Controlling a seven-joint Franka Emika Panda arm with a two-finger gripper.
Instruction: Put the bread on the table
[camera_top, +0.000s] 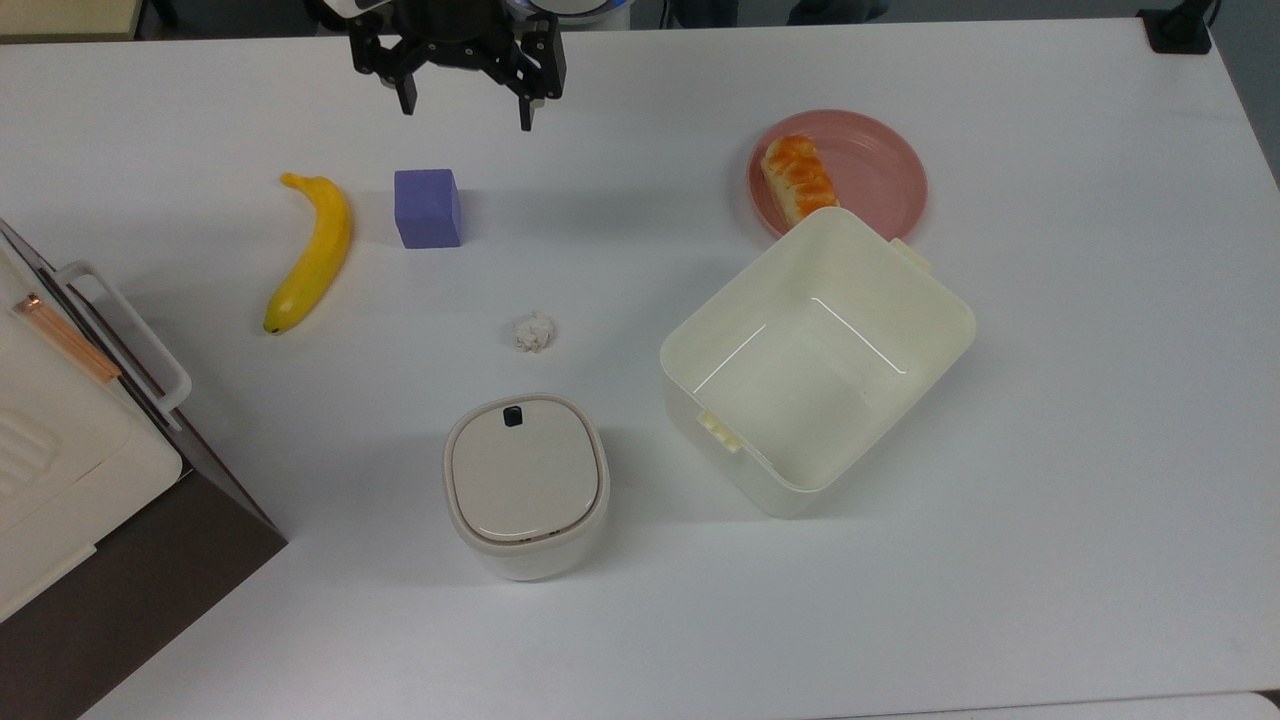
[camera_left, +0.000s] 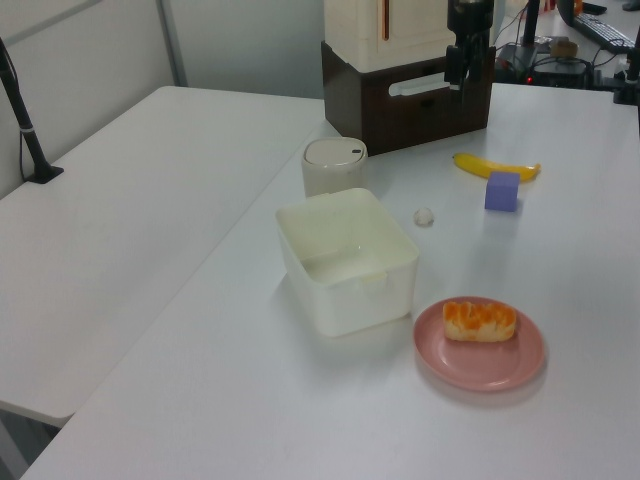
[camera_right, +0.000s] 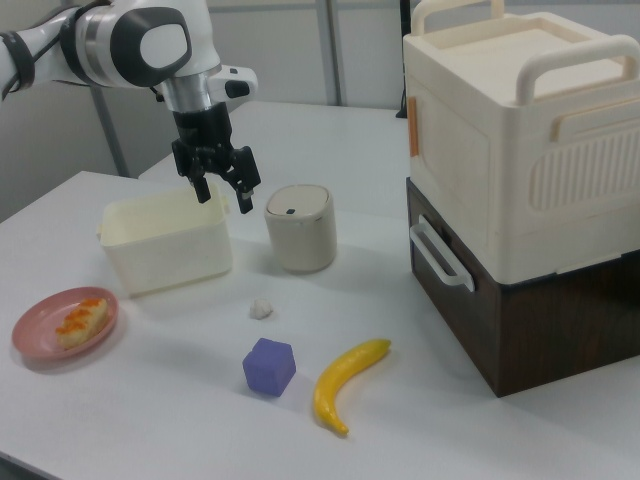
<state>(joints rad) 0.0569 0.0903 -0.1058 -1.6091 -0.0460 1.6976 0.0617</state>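
The bread (camera_top: 798, 177) (camera_left: 480, 321) (camera_right: 81, 320) is a small orange-topped loaf lying on the left part of a round pink plate (camera_top: 870, 170) (camera_left: 495, 365) (camera_right: 40, 335) on the white table (camera_top: 1050, 400). My gripper (camera_top: 465, 112) (camera_right: 224, 196) hangs open and empty above the table's far edge in the top view, well to the top view's left of the plate. Its black fingers (camera_top: 405, 100) are spread wide apart. In the left view the gripper (camera_left: 458, 68) stands in front of the brown box.
A cream open bin (camera_top: 815, 360) sits right beside the plate. A lidded white canister (camera_top: 525, 485), a paper ball (camera_top: 533, 331), a purple cube (camera_top: 428, 207) and a banana (camera_top: 310, 252) lie across the table. A cream-and-brown appliance (camera_top: 70, 460) occupies the top view's left edge.
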